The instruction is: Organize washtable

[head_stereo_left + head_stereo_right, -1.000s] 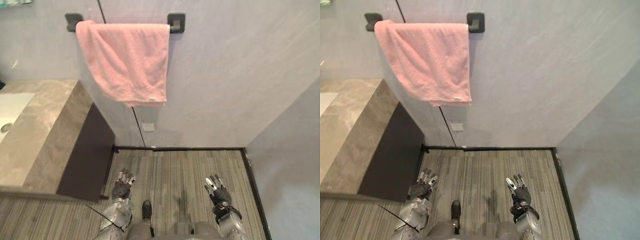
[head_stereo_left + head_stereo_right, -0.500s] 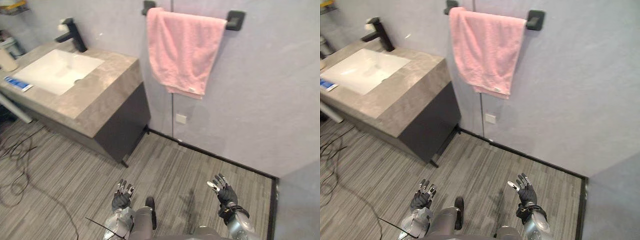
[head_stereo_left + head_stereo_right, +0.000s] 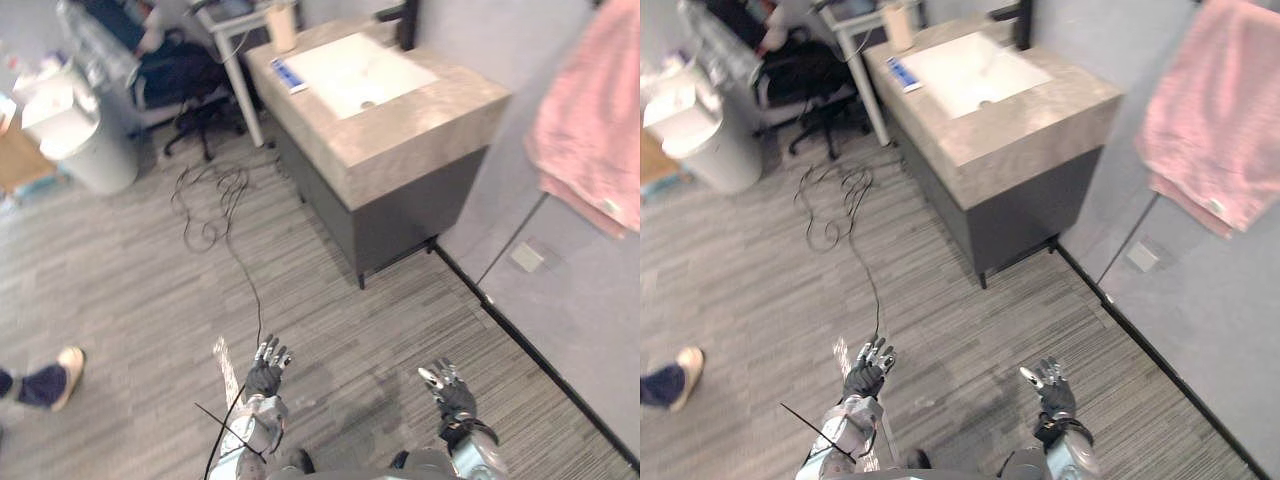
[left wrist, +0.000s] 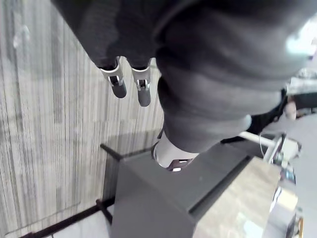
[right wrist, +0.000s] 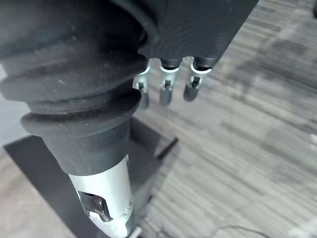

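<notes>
The washtable [image 3: 420,140] is a grey stone counter on a dark cabinet, standing against the wall at the upper middle. It holds a white sink [image 3: 355,70] with a black faucet [image 3: 405,20] behind it. A flat blue packet [image 3: 289,75] lies on the counter's left rim, and a beige cup [image 3: 283,25] stands past it. A pink towel [image 3: 590,140] hangs on the wall to the right. My left hand [image 3: 266,374] and right hand [image 3: 452,392] hang low over the floor, far from the counter. Both are open and hold nothing; their straight fingers [image 4: 119,84] [image 5: 166,91] show over striped flooring.
A white bin [image 3: 85,140] stands at the far left, with a black office chair [image 3: 185,80] and a white table leg [image 3: 240,90] beside the washtable. A person's shoe [image 3: 60,372] shows at the left edge. Grey striped floor lies between me and the counter.
The whole picture has swung, so the camera moved: the washtable now sits at the upper middle and the towel at the right edge. Both hands keep their open pose.
</notes>
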Tool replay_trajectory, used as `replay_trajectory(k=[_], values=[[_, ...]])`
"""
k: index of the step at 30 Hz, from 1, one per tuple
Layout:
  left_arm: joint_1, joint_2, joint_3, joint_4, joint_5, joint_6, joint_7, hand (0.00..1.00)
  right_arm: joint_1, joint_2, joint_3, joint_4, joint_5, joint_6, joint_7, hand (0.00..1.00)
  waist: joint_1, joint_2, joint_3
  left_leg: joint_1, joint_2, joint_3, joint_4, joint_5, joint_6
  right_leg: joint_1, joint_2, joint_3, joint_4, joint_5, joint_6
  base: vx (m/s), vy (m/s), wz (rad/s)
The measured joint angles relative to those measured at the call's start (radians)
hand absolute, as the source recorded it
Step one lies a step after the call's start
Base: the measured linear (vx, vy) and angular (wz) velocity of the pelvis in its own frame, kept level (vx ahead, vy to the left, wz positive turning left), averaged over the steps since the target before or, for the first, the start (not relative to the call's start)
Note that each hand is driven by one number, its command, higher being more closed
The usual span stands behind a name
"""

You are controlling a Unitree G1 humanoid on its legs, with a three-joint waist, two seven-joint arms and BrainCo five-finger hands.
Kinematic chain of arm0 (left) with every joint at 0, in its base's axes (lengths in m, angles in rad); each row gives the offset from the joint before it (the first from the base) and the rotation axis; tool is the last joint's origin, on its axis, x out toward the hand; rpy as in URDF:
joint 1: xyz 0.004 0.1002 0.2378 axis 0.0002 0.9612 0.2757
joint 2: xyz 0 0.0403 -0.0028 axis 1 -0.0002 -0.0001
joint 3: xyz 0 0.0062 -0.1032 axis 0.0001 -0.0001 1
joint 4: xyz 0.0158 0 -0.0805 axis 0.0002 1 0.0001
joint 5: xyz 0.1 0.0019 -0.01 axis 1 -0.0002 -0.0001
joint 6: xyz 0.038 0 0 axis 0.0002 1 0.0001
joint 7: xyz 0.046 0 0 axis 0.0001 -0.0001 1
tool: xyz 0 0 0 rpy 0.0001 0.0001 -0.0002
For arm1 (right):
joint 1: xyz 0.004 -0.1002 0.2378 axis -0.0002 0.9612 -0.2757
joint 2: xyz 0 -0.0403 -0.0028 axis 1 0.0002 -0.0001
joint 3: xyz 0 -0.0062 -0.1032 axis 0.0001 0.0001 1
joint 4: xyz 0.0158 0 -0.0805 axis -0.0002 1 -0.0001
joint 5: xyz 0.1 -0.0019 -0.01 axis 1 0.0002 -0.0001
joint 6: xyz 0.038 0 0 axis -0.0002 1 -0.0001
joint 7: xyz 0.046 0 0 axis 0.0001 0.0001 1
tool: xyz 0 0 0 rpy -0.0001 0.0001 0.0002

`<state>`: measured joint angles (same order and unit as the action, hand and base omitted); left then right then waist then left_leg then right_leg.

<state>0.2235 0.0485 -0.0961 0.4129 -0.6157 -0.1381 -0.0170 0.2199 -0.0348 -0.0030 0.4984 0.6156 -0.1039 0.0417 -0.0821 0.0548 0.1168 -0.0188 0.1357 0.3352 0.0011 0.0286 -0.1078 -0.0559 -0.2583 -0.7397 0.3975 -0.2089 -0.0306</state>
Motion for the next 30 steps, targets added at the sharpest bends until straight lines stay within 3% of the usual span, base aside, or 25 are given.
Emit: replay_trajectory(k=[2,5,7,8,9,10,12,14,17,21,26,30], values=[[0.031,0.017,0.027,0.001,0.002,0.004,0.015,0.00,-0.006,0.020,0.018,0.000,-0.027,0.001,-0.001,0.00,0.024,-0.021,0.012,0.000,-0.032,-0.006,-0.001,0.003,0.005,0.001,-0.029,0.011,-0.003,0.028,0.023,-0.06,0.204,0.24],[0.060,0.029,0.054,0.001,0.041,0.004,0.033,0.00,-0.025,0.022,0.022,-0.002,-0.060,0.005,-0.001,0.00,0.036,-0.010,0.025,-0.010,-0.066,-0.053,-0.007,0.006,0.041,-0.012,-0.037,0.132,0.020,0.077,-0.004,-0.12,0.229,0.44],[0.059,0.034,0.069,-0.002,0.049,-0.008,0.043,0.00,-0.013,0.020,0.039,-0.014,-0.100,0.005,0.002,0.00,0.028,-0.008,0.034,-0.025,-0.098,-0.129,-0.008,0.004,0.076,-0.060,0.026,0.509,0.028,0.045,-0.014,-0.06,0.125,0.96],[0.059,0.040,0.075,-0.002,0.049,-0.013,0.045,0.00,-0.017,0.018,0.051,-0.014,-0.118,0.005,0.002,0.00,0.022,-0.030,0.035,-0.026,-0.109,-0.151,-0.013,0.013,0.093,-0.047,0.054,0.604,0.012,0.036,0.007,-0.04,0.029,0.86],[0.059,0.042,0.080,-0.002,0.049,-0.015,0.046,0.00,-0.016,0.018,0.058,-0.013,-0.128,0.006,0.003,0.00,0.020,-0.038,0.035,-0.026,-0.117,-0.167,-0.019,0.019,0.102,-0.041,0.061,0.631,0.007,0.033,0.012,-0.05,0.005,0.71],[0.065,0.042,0.082,-0.001,0.050,-0.016,0.049,0.00,-0.014,0.021,0.063,-0.012,-0.151,0.006,0.003,0.00,0.018,-0.037,0.038,-0.029,-0.125,-0.189,-0.023,0.028,0.103,-0.024,0.061,0.636,-0.017,0.030,0.025,-0.06,-0.008,0.51],[0.073,0.035,0.084,-0.002,0.061,-0.020,0.062,0.00,-0.019,0.026,0.071,-0.012,-0.169,0.005,0.002,0.00,0.020,-0.059,0.032,-0.029,-0.129,-0.197,-0.039,0.050,0.093,-0.005,0.063,0.632,-0.059,0.014,0.052,-0.06,-0.043,0.21],[0.066,0.023,0.088,-0.002,0.077,-0.022,0.071,0.00,-0.044,0.023,0.089,-0.012,-0.186,0.003,0.001,0.00,0.016,-0.069,0.028,-0.030,-0.136,-0.196,-0.086,0.100,0.090,0.017,0.074,0.645,-0.149,0.003,0.129,-0.07,-0.102,-0.05],[0.060,-0.039,0.085,-0.012,0.078,-0.024,0.084,0.00,-0.045,0.015,0.099,-0.011,-0.186,0.002,-0.009,0.00,0.014,-0.061,0.032,-0.005,-0.103,-0.194,-0.097,0.117,0.088,0.042,0.106,0.646,-0.172,0.028,0.125,-0.05,-0.104,-0.14],[0.059,-0.047,0.077,-0.012,0.076,-0.025,0.084,0.00,-0.035,-0.007,0.099,-0.010,-0.186,0.002,-0.018,0.00,0.011,-0.065,0.029,-0.007,-0.080,-0.197,-0.103,0.121,0.082,0.053,0.131,0.639,-0.199,0.039,0.116,-0.04,-0.064,-0.04],[0.059,-0.039,0.078,-0.012,0.077,-0.024,0.083,0.00,-0.037,-0.004,0.102,0.001,-0.187,0.002,-0.018,0.00,0.032,-0.069,0.027,-0.019,-0.090,-0.222,-0.102,0.121,0.081,0.073,0.124,0.610,-0.229,0.047,0.123,0.00,0.006,0.20],[0.059,-0.033,0.102,-0.015,0.077,-0.023,0.084,0.00,-0.064,-0.004,0.132,0.001,-0.250,0.002,-0.022,0.00,0.046,-0.080,0.025,-0.029,-0.107,-0.234,-0.095,0.120,0.083,0.089,0.110,0.594,-0.254,0.052,0.131,0.04,0.034,0.21]])
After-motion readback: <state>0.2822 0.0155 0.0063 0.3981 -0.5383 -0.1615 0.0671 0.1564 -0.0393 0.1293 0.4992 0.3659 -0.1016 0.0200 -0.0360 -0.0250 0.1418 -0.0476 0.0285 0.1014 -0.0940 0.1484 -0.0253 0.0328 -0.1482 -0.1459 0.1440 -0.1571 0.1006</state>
